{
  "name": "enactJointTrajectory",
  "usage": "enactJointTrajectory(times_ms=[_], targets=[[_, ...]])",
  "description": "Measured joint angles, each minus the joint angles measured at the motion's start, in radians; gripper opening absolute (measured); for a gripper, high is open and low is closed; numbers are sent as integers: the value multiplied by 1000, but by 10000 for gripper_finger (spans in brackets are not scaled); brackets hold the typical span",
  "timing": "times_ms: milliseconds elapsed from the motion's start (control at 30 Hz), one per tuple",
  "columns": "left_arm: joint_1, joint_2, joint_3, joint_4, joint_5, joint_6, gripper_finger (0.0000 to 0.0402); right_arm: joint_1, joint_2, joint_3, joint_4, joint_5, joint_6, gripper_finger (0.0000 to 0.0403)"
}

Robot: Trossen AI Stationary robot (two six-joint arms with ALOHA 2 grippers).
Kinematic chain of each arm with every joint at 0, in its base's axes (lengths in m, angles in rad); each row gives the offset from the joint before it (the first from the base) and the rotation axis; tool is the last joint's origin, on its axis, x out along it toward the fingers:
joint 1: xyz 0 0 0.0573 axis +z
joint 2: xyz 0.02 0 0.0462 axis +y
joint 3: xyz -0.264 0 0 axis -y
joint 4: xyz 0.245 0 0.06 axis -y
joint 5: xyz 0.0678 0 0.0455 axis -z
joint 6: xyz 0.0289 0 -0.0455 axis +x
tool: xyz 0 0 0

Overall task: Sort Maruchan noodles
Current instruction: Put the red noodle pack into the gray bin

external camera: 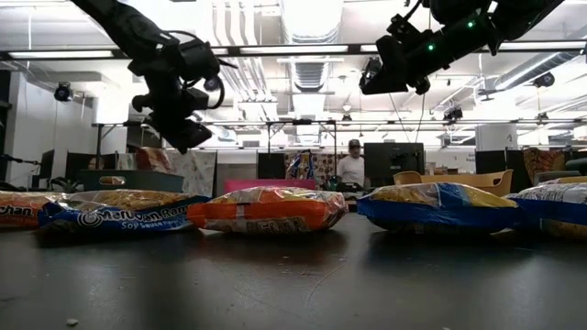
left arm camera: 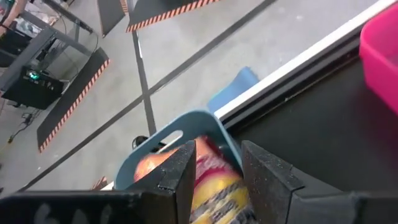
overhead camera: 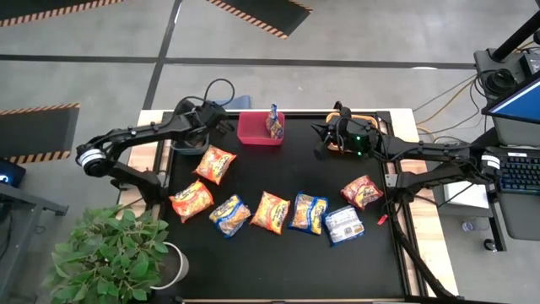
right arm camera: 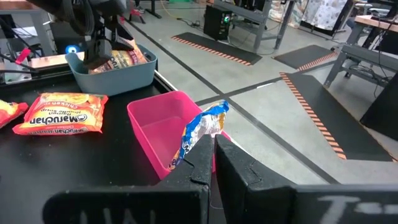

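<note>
Several Maruchan packets lie flat on the black table: orange ones (overhead camera: pixel 215 165) (overhead camera: pixel 192 200) (overhead camera: pixel 271 211), blue-and-yellow ones (overhead camera: pixel 229 215) (overhead camera: pixel 309 213), a silver-white one (overhead camera: pixel 343 225) and a red-orange one (overhead camera: pixel 362 191). My left gripper (left arm camera: pixel 217 149) (overhead camera: pixel 205 127) hangs open over the grey-blue bin (left arm camera: pixel 186 121) at the far left; an orange packet (left arm camera: pixel 211 177) (right arm camera: pixel 127 58) lies in that bin below its fingers. My right gripper (right arm camera: pixel 213 140) (overhead camera: pixel 325 135) is shut and empty, raised by the orange bin (overhead camera: pixel 359 125). A blue packet (right arm camera: pixel 202 127) stands on edge in the red bin (right arm camera: pixel 155 124).
Three bins line the table's far edge: grey-blue at left, red (overhead camera: pixel 257 133) in the middle, orange at right. Bare black tabletop lies between the bins and the row of packets. A potted plant (overhead camera: pixel 110 253) stands off the near left corner. A person (external camera: pixel 353 165) stands far behind the table.
</note>
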Motion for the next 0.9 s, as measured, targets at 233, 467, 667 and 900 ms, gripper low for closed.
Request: enactJointTrajectory(times_ms=[233,467,667,900], targets=[[0,-4,0,28,-5,-7,111,0,0,0,0,0,0,9],[35,-16,53,-180,-110,-303,111,0,0,0,-1,0,0,9],[52,-16,119,-310,-68,-409,121,0,0,0,-2,0,-9,9],[91,-16,121,-337,81,-445,166,0,0,0,-2,0,-9,9]])
